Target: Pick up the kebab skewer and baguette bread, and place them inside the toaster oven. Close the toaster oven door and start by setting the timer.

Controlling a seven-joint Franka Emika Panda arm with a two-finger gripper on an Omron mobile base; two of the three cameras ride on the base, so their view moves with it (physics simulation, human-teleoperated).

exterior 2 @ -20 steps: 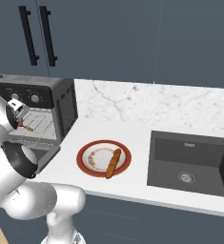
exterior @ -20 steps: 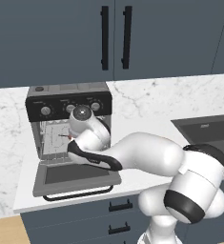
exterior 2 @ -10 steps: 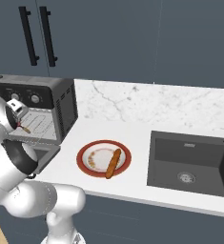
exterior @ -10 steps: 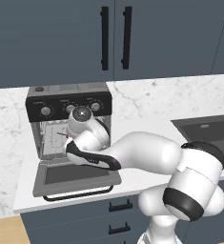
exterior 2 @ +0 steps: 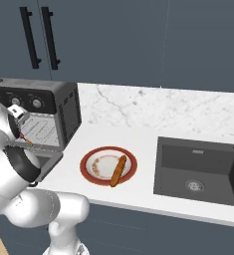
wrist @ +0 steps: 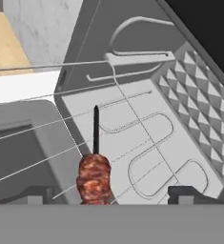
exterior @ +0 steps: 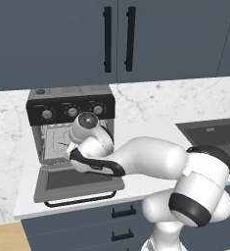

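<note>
Reddish-brown meat on the kebab skewer now sits between the gripper fingers, which have just sprung apart from a tight clamp, inside the toaster oven over its wire rack. That looks like the release, so the skewer is probably delivered. The baguette bread lies on the red plate, right along the counter, likely next; the toaster oven door hangs open.

Even, soft rendered light with faint shadows and no glare; all views slightly blurry and coarse, without edge distortion.
</note>
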